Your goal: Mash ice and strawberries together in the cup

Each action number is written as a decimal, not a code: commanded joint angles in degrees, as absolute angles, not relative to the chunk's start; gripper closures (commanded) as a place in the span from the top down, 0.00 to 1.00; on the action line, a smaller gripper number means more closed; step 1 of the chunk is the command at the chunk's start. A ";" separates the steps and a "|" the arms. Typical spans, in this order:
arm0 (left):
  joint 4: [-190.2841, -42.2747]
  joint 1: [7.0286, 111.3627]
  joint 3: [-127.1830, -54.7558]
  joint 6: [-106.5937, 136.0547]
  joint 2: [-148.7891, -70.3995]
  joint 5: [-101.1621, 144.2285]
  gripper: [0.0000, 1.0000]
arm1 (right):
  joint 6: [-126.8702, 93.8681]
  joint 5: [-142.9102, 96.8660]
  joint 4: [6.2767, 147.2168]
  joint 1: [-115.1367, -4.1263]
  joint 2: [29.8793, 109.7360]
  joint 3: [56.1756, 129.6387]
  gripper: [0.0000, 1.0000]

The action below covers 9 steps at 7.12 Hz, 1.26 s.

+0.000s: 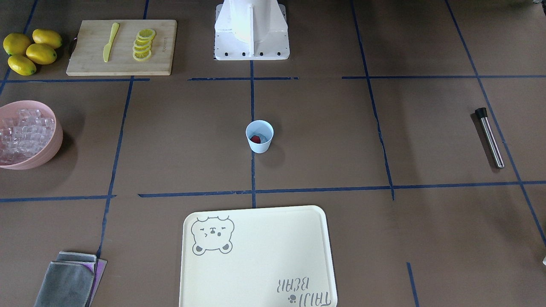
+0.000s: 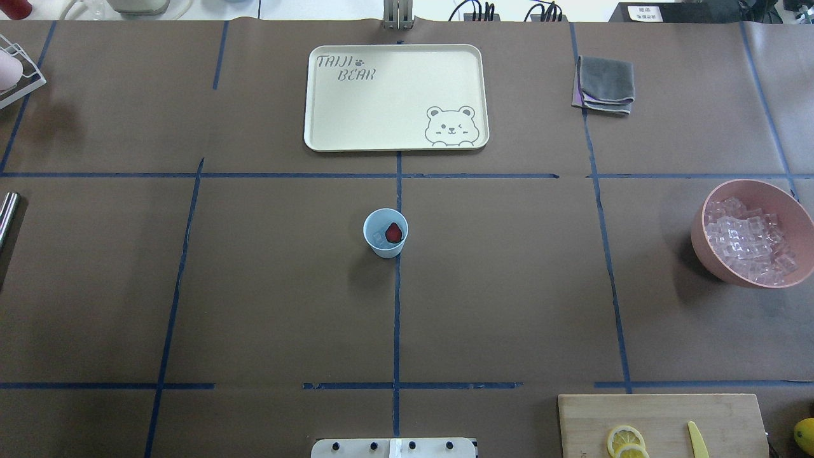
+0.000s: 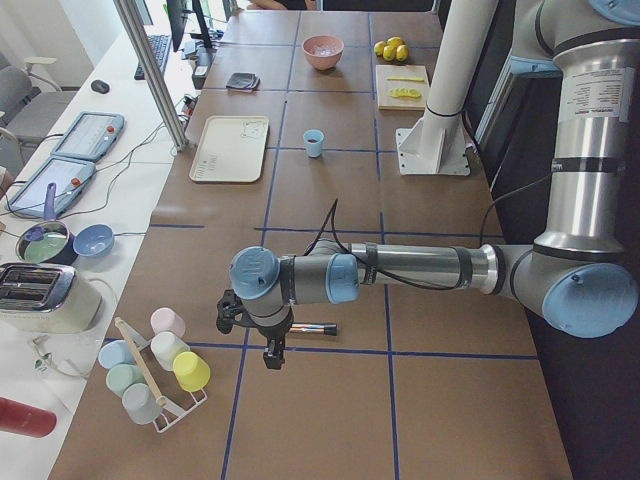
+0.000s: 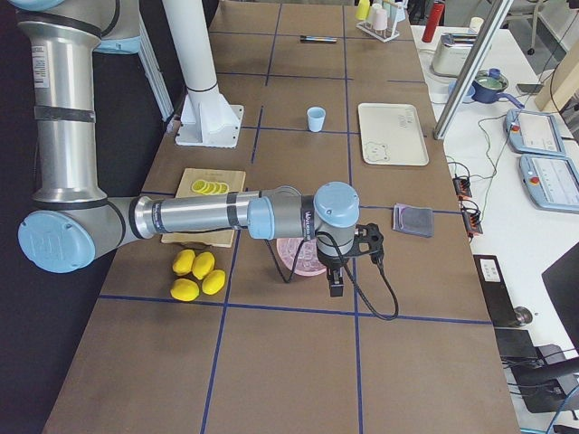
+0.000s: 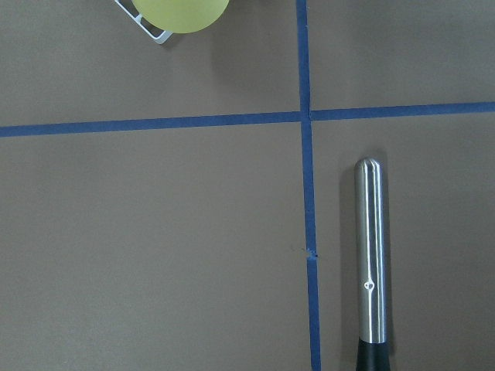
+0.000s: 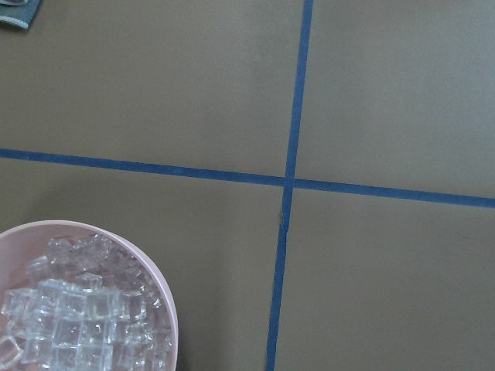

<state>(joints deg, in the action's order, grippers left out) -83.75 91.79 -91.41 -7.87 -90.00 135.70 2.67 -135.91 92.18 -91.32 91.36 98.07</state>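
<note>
The muddler (image 1: 489, 137) is laid lengthwise toward the robot, well apart from the cup (image 2: 385, 233) (strawberries (image 2: 394, 232) and ice (image 2: 379, 238) inside) on its left-arm side, just beside the left gripper (image 3: 270, 354), whose jaw state cannot be told.

The table (image 1: 324, 128) was brown, gridded with blue tape (image 1: 252, 98). The cup (image 1: 259, 147) was pale blue, the strawberry (image 1: 255, 139) in it glossy red. A pink bowl (image 1: 53, 145) held clear ice (image 1: 21, 134). The tray (image 1: 264, 256) was cream, with a grey bear outline (image 1: 212, 235) and grey lettering. Lemons (image 1: 30, 51), lemon slices (image 1: 143, 44) and knife (image 1: 111, 41) were yellow, the board (image 1: 89, 59) pale wood. The muddler (image 1: 490, 138) was steel, black-tipped.
</note>
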 commanded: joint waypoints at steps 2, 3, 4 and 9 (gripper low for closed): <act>-83.85 91.76 -91.41 -7.91 -90.09 135.70 1.00 | 2.90 -136.67 91.94 -91.32 91.67 95.11 1.00; -83.85 91.76 -91.41 -7.91 -90.09 135.70 1.00 | 2.81 -136.76 87.50 -91.41 92.10 92.84 1.00; -83.93 91.76 -91.32 -7.91 -90.09 135.70 1.00 | 2.55 -136.84 81.62 -91.41 92.54 90.12 1.00; -83.85 91.76 -91.23 -7.91 -90.09 135.70 1.00 | 2.28 -139.22 81.30 -91.58 91.85 90.00 1.00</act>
<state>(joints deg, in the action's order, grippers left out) -83.85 91.76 -91.26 -7.91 -90.15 135.70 2.23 -138.90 81.16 -91.56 92.17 89.99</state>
